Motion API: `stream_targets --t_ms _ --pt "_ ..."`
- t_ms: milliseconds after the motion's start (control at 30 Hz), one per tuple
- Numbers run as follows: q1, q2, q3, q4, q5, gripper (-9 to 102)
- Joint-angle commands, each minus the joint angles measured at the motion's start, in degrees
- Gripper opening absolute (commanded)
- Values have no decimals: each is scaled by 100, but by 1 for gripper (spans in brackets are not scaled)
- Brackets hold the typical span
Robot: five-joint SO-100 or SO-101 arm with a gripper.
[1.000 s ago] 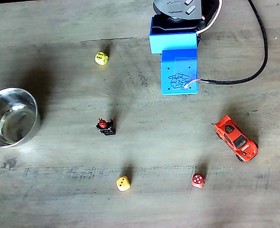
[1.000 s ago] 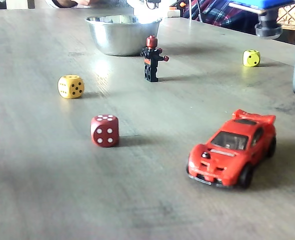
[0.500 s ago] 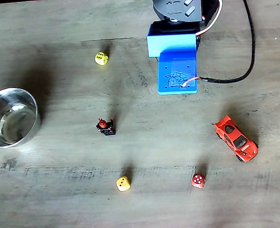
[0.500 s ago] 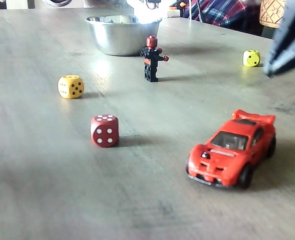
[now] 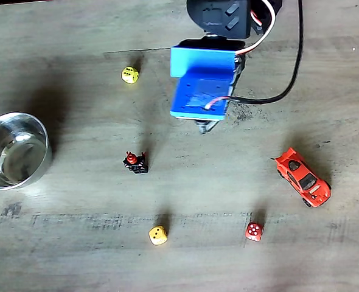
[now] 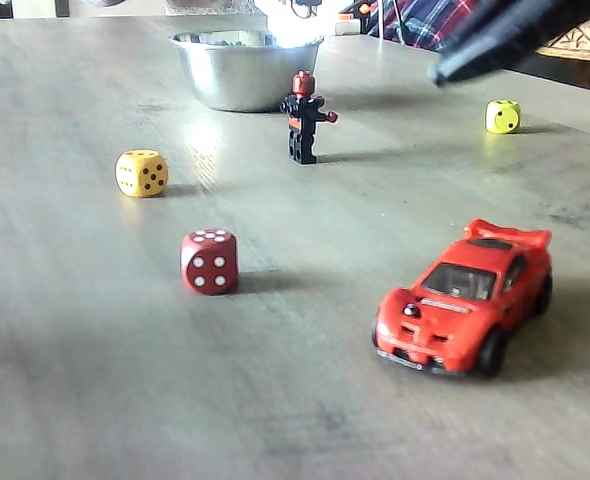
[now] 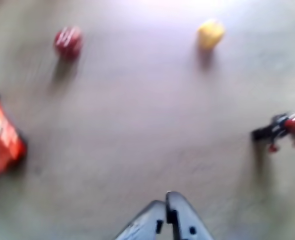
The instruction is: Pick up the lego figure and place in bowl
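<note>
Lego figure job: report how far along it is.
Done: nothing yet. The lego figure stands upright on the table, untouched, and no figure shows in the bowl. In hand: the approach. In the wrist view the gripper looks shut and holds nothing, with the figure off to its right. Left: reach the figure, open, grasp it, lift it, carry it to the bowl and release.
</note>
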State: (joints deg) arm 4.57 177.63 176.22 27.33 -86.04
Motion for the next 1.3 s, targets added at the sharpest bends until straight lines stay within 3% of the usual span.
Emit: stream_targets --t_ms 0,333,1267 --pt "255 -325 -193 -650 0 0" --pt "949 -2215 -1354 -1723 0 0" --pt "2013 -4966 -3691 -1731 0 -1"
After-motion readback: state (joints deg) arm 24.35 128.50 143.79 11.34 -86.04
